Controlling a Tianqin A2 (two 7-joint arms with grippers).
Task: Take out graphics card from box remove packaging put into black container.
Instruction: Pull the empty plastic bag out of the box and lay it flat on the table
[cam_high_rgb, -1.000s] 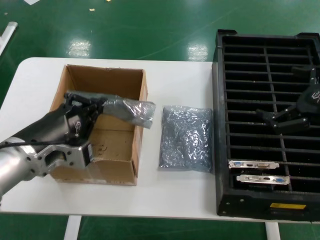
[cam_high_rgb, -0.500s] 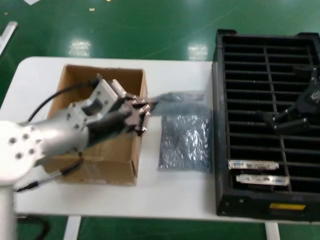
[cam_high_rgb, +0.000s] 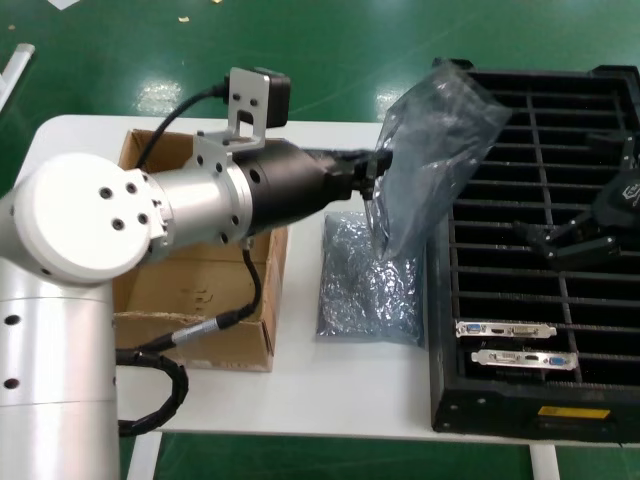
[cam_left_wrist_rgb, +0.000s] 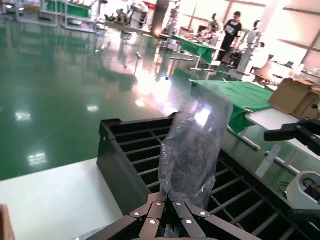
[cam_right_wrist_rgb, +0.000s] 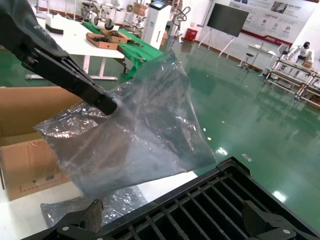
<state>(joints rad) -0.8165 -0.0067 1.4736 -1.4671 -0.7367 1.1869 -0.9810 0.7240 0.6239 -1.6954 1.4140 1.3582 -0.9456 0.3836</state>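
My left gripper (cam_high_rgb: 375, 175) is shut on the edge of a shiny grey antistatic bag, the packaging (cam_high_rgb: 435, 150), and holds it in the air between the brown box (cam_high_rgb: 200, 330) and the black container (cam_high_rgb: 445, 400). The bag also shows in the left wrist view (cam_left_wrist_rgb: 195, 145) and the right wrist view (cam_right_wrist_rgb: 135, 135). Something dark shows through it; I cannot tell whether it is a card. Two graphics cards (cam_high_rgb: 507, 328) (cam_high_rgb: 525, 358) stand in the container's front slots. My right gripper (cam_high_rgb: 565, 240) is open and empty above the container's slots (cam_right_wrist_rgb: 210, 205).
A second crinkled antistatic bag (cam_high_rgb: 370, 280) lies flat on the white table (cam_high_rgb: 350, 400) between the box and the container. The container has a yellow label (cam_high_rgb: 575, 412) on its front rim. Green floor lies beyond the table's far edge.
My left arm has swung from above the box to the right, carrying the bag close to the black container. The right arm has not moved.
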